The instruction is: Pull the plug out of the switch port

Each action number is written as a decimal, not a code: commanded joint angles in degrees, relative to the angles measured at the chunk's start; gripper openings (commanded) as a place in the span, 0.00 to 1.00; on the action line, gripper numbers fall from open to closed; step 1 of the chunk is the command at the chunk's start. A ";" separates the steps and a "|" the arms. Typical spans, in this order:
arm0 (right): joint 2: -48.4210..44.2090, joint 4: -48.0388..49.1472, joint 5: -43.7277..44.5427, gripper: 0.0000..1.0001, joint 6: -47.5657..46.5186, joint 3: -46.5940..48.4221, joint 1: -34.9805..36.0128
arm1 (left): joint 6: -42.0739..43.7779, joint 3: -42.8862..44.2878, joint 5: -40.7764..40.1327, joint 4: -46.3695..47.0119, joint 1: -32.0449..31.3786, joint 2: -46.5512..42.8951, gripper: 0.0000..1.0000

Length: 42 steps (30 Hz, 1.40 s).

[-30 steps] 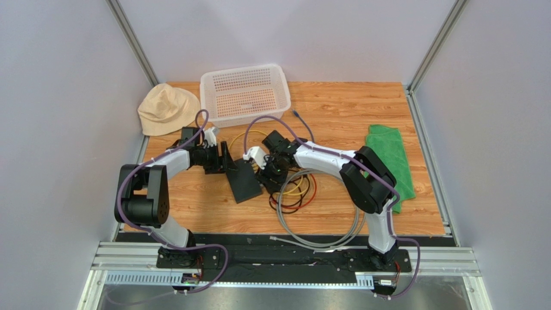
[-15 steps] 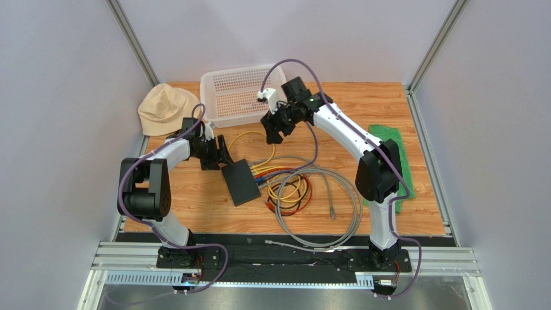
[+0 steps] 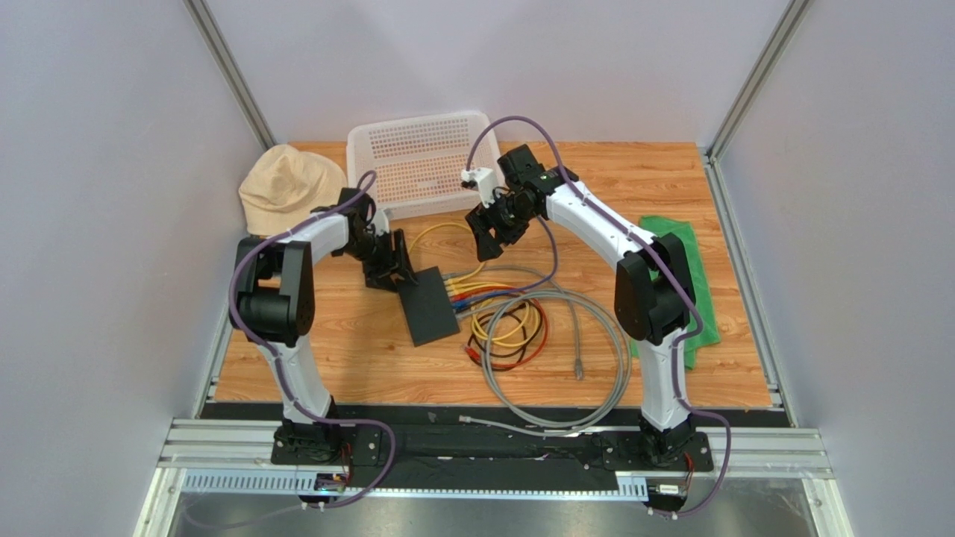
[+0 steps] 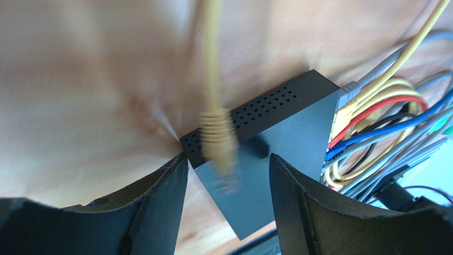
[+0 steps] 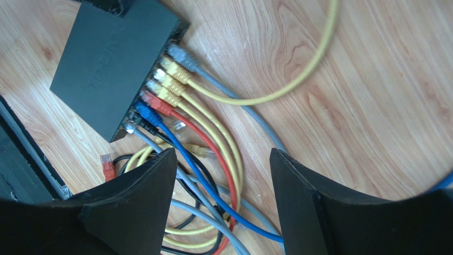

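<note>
The right gripper (image 5: 222, 154) is held wide above plugs (image 5: 159, 87) seated in the switch (image 5: 106, 58); the left gripper (image 4: 227, 159) is spread at its corner.

Both the left gripper (image 4: 228, 159) and the right gripper (image 5: 222, 156) have black jaws. Between the left jaws, the switch (image 4: 287, 143) is matte black, its side wall dotted with rows of small holes. A blurred yellow cable (image 4: 217, 141) with a ribbed boot crosses it. Above the right gripper's left jaw, the plugged leads run in colour order: grey lead (image 5: 183, 57), three yellow leads (image 5: 175, 73), red lead (image 5: 157, 104), blue lead (image 5: 144, 113), then grey again. A loose red plug (image 5: 108, 167) shows just left of that jaw. The table (image 5: 372, 106) around the jaws is orange-brown with wavy wood grain. Beyond the jaws, the basket (image 3: 420, 168) is white with a fine perforated grid, the hat (image 3: 286, 185) is cream and the cloth (image 3: 673, 257) is green.
</note>
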 commanded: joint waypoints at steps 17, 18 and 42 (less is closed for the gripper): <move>5.18 1.22 -7.25 0.68 -2.87 7.26 -7.10 | 4.30 12.74 -1.76 2.82 -2.37 -3.21 0.78; 6.87 1.49 -8.31 0.67 -1.30 10.58 -7.10 | 4.48 10.72 -1.41 4.21 -2.37 -4.88 0.79; 5.22 8.34 -13.16 0.68 7.32 -12.13 -5.87 | 10.37 -1.34 0.00 6.86 -2.37 -16.59 0.76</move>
